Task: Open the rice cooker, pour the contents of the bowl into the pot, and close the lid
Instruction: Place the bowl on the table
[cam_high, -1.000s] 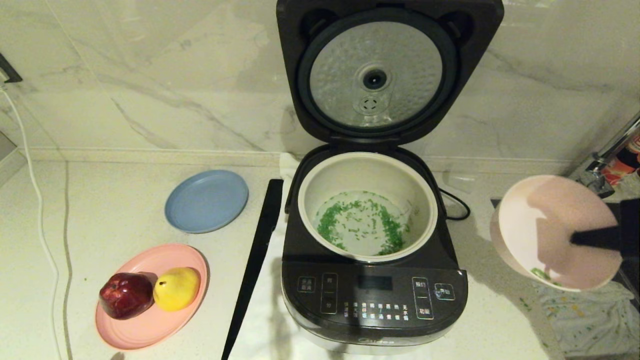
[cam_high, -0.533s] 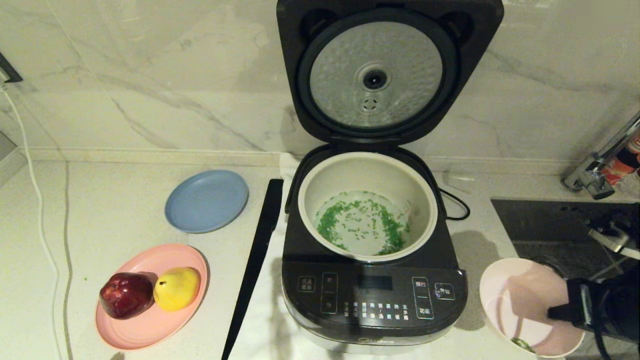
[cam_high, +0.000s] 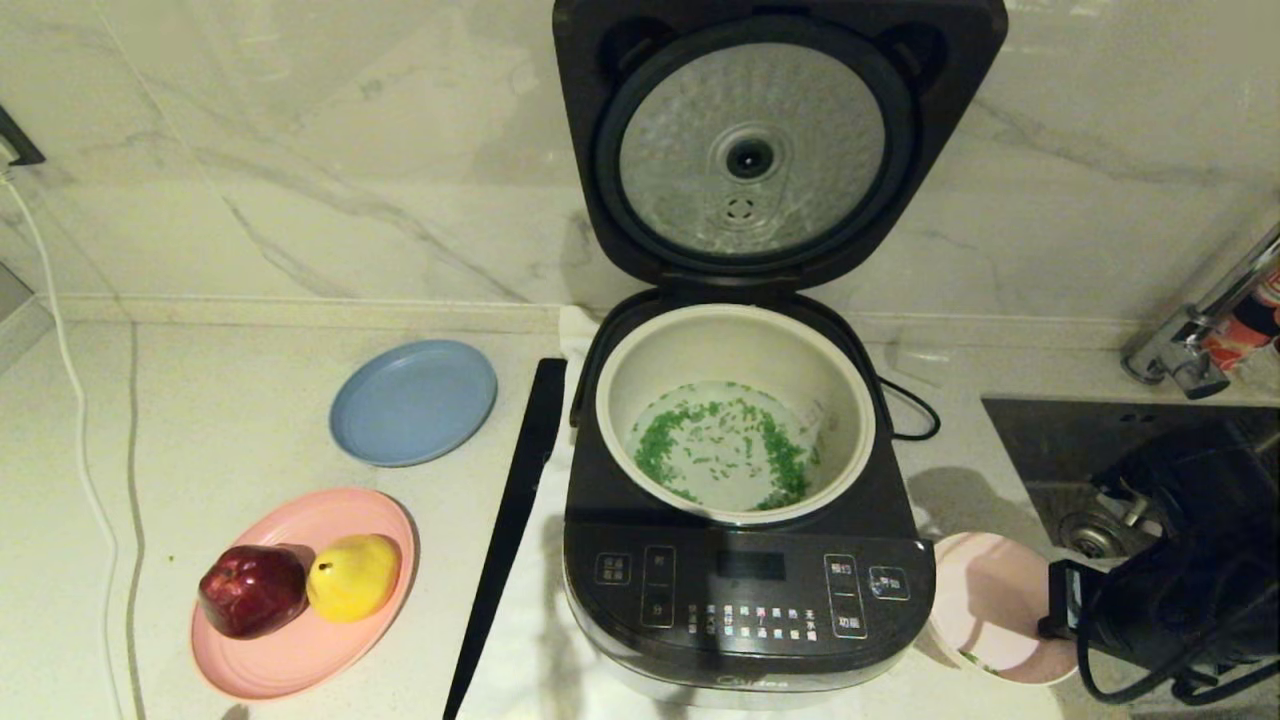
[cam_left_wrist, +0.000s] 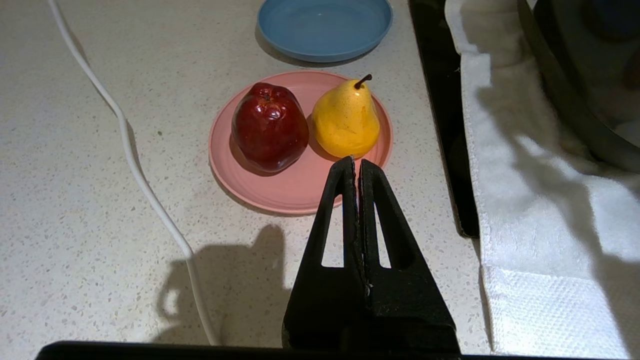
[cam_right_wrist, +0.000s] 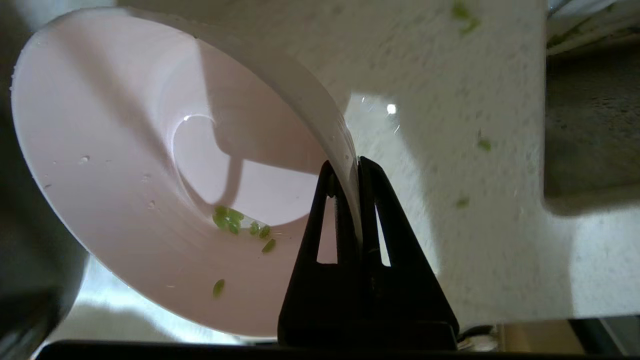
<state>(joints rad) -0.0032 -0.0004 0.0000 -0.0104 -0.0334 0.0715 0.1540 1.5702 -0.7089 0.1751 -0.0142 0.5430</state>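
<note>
The dark grey rice cooker (cam_high: 750, 590) stands in the middle with its lid (cam_high: 750, 150) swung fully up, silver underside showing. Green and white contents (cam_high: 720, 450) lie on the floor of the cream pot (cam_high: 735, 335). The pale pink bowl (cam_high: 985, 600) sits low and tilted beside the cooker's front right corner; I cannot tell whether it touches the counter. My right gripper (cam_right_wrist: 350, 167) is shut on its rim. A few green bits (cam_right_wrist: 230, 220) cling inside the bowl. My left gripper (cam_left_wrist: 356, 162) hangs shut and empty over the counter by the pink plate.
A blue plate (cam_high: 413, 402) and a pink plate (cam_high: 300, 650) holding a red apple and a yellow pear lie left of the cooker. A long black strip (cam_high: 510, 530) lies along a white towel (cam_left_wrist: 525, 200). Sink (cam_high: 1090, 450) and tap (cam_high: 1190, 350) are at right; a white cable (cam_high: 70, 400) runs at far left.
My right gripper has brought the bowl down from high at the right to low beside the cooker's front right corner, and nearer the cooker. The left gripper shows no movement.
</note>
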